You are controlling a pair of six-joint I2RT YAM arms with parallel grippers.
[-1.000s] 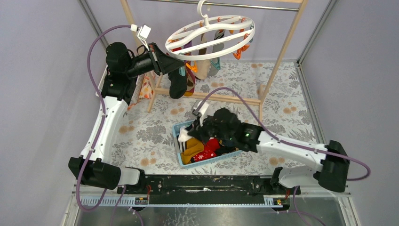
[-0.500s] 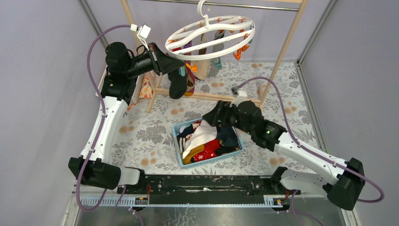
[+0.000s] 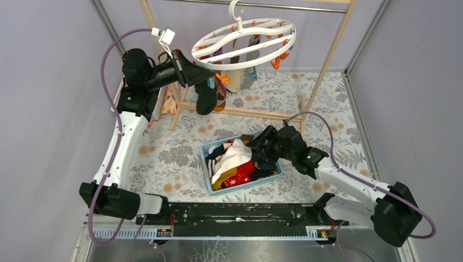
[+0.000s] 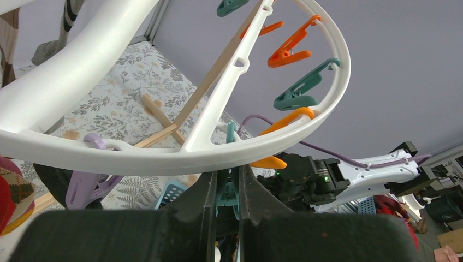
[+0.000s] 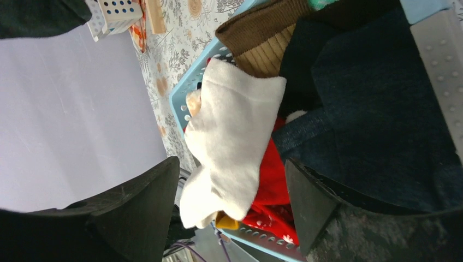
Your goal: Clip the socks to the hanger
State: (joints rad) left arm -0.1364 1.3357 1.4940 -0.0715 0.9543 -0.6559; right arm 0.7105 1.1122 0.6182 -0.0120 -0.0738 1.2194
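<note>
- The left claw (image 3: pixel 203 74) is raised high at the far left, its tips right under the near rim of the hanger (image 4: pixel 164 159).
- In the left wrist view its two fingers (image 4: pixel 203 203) stand almost together, pinched on a teal clip (image 4: pixel 226 192) that hangs from the rim just above them.
- A black sock (image 3: pixel 206 97) hangs directly below the left claw, close against it. Whether the pinched clip holds this sock cannot be told.
- Just to the right of the left claw and a little beyond it, more clipped socks (image 3: pixel 236 76) hang under the ring.
- Along the far rim, above and beyond the left claw, orange clips (image 4: pixel 289 49) and teal ones hang with nothing in them.
- The hanger's hook sits on the top bar of the wooden rail frame (image 3: pixel 327 61), which stands on the flowered cloth (image 3: pixel 169 154).
- The blue basket (image 3: pixel 206 162) lies low and nearer the front than the left claw, only a little to its right, with loose socks heaped in it.
- The right claw (image 3: pixel 255 144) hovers at the basket's far right corner, its fingers (image 5: pixel 142 207) spread wide and gripping nothing.
- Straight below its gap lies a white sock (image 5: pixel 232 125), on top of a red sock (image 5: pixel 267 196).
- A navy sock (image 5: pixel 377 125) lies under its right finger, and a brown ribbed sock (image 5: pixel 262 27) lies just beyond the white one.
</note>
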